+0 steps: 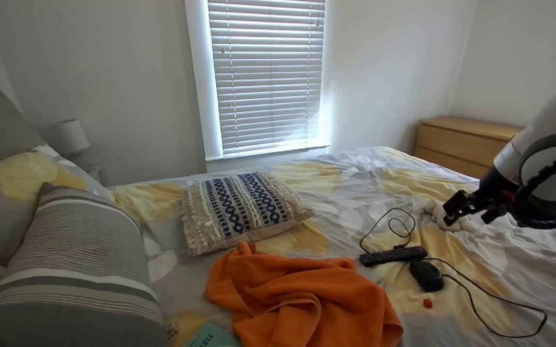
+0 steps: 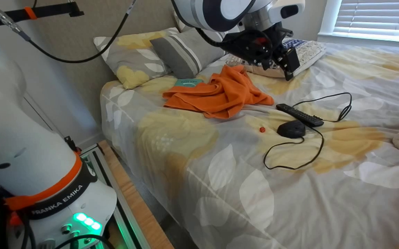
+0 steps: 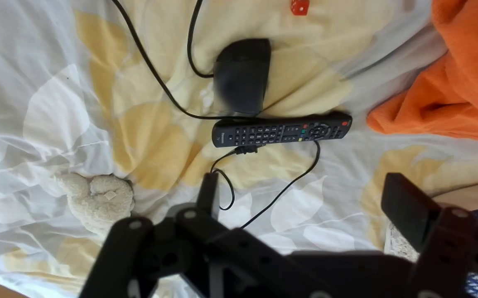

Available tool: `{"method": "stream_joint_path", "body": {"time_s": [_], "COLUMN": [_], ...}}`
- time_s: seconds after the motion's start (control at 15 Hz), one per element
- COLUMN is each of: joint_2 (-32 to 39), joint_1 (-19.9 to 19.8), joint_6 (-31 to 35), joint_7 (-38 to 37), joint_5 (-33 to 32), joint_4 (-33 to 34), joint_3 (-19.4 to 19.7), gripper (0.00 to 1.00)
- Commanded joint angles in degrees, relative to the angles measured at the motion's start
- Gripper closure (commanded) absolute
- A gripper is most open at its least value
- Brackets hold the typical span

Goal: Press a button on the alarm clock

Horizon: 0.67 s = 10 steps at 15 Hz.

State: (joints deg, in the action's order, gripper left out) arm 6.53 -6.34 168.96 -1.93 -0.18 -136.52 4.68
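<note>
Spread wide and empty, the gripper hangs well clear of the clock (wrist view: 11 o'clock from the remote); reaching and pressing seem undone.

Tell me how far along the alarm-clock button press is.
Done: nothing evident; the small, black, rounded, corded alarm clock has nothing pressing it. In hand: the open black fingers hang empty above the grey-and-yellow floral bedding. Left, it seems: reaching down to the clock and pressing; no button is discernible on it.
</note>
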Motion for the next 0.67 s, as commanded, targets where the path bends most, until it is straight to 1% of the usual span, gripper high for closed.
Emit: {"method": "stream_joint_path", "body": {"time_s": [0.0,0.07,0.13,0.27,0.4,0.47,0.53,0.6], "joint_2": [0.71,1.29,2.57,5.02,7.68,9.06,10.4,12.01], "joint_1": [0.24,0.15,0.17,-0.19,-0.64,-0.94,-1.18,-1.17], "joint_6": [-2.03,-4.18,-4.09,-6.71,-6.41,-6.74,-7.11,-5.98], "joint_7": [0.42,0.43,-0.28,0.34,1.02,1.23,1.34,0.99], "joint_5": [1.51,1.97,1.39,2.5,3.8,4.65,5.17,5.01], "joint_4": [1.18,2.04,3.03,5.35,7.37,8.56,9.47,10.31], "joint_3": [-0.06,-0.14,0.33,0.08,-0.24,-0.46,-0.65,-0.44], "gripper": [0.0,0.0,0.0,0.0,0.01,0.25,0.26,0.31]}}
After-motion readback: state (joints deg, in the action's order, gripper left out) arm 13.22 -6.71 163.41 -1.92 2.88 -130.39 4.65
